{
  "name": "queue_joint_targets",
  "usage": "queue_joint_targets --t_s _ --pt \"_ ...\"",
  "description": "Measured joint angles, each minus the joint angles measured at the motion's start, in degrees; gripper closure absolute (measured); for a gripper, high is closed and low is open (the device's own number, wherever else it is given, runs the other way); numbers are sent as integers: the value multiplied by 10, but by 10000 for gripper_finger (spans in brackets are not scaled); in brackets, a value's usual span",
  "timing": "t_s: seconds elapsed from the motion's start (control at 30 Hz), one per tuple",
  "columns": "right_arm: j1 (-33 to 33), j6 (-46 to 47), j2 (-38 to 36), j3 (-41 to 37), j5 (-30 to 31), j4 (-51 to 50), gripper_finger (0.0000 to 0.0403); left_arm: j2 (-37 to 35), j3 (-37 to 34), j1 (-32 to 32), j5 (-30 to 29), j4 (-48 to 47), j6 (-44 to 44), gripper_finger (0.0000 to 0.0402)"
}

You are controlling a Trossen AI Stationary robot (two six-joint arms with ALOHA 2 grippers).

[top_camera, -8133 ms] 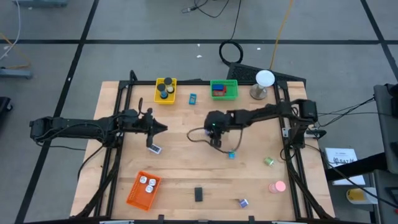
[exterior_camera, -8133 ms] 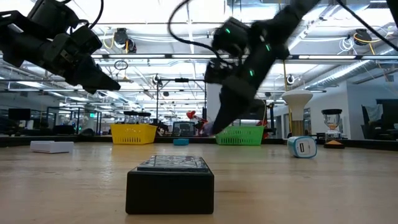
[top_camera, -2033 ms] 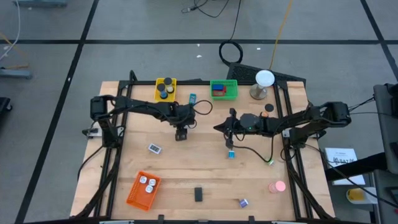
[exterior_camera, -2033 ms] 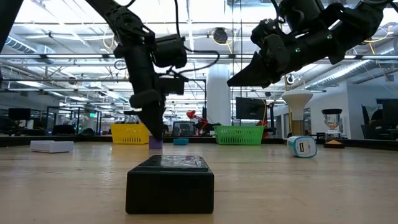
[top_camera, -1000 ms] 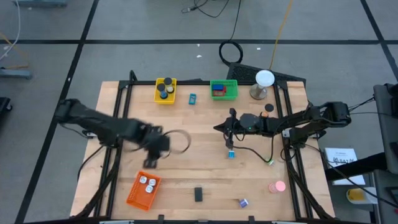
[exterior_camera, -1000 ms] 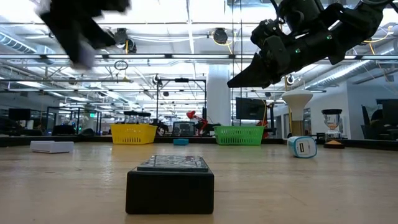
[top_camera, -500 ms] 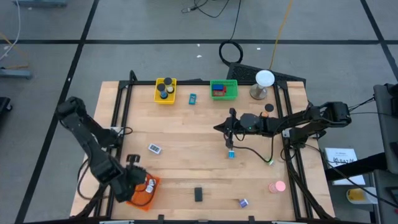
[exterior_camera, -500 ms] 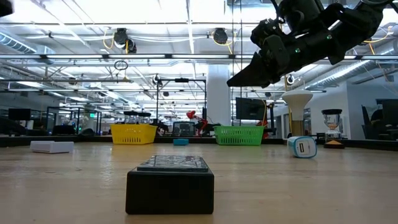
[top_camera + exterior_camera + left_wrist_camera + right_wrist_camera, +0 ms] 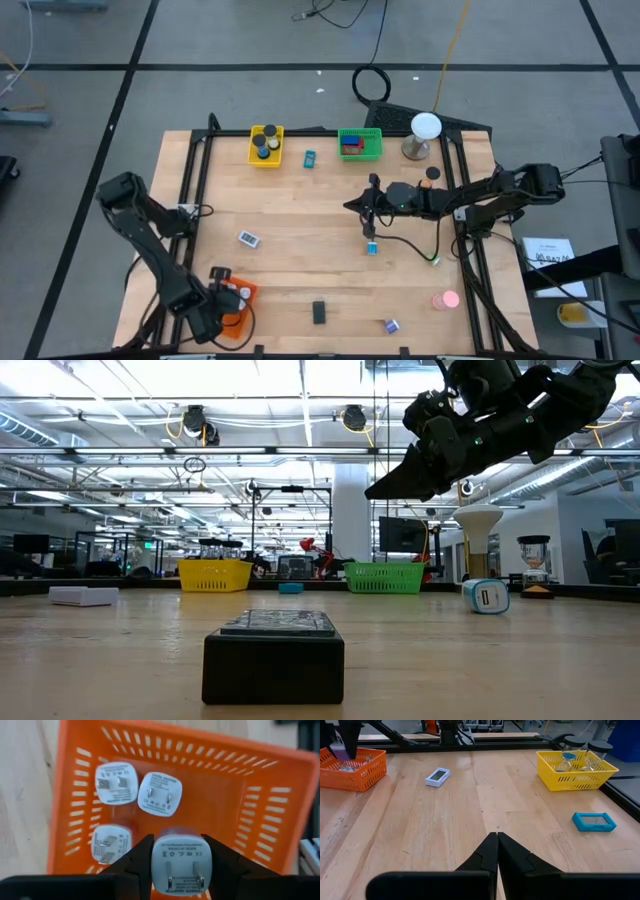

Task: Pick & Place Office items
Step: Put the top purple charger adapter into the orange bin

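left hand clenched on white plug adapter | directly above orange basket, desk's near-left corner | right hand closed, empty, desk centre

Surface: pale wood, matt, visible grain; orange basket: slatted glossy plastic; white adapters: smooth plastic.

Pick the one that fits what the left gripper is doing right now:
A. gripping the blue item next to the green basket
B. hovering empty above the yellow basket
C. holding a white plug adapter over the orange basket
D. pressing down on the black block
C: in the left wrist view the left gripper is shut on a white plug adapter directly over the orange basket, which already holds three similar white adapters.
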Motion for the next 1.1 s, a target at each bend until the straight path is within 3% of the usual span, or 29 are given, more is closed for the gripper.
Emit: queue_joint_targets --t_s 0.63,0.9,1.1 --pt "0 0 0 0 0 0 403 72 -1 -33 -13 29 -17 268" --pt "0 0 0 0 0 0 403 72 -1 -32 -8 29 -22 214" --pt "0 0 0 0 0 0 403 72 -1 -32 -3 25 -6 221"
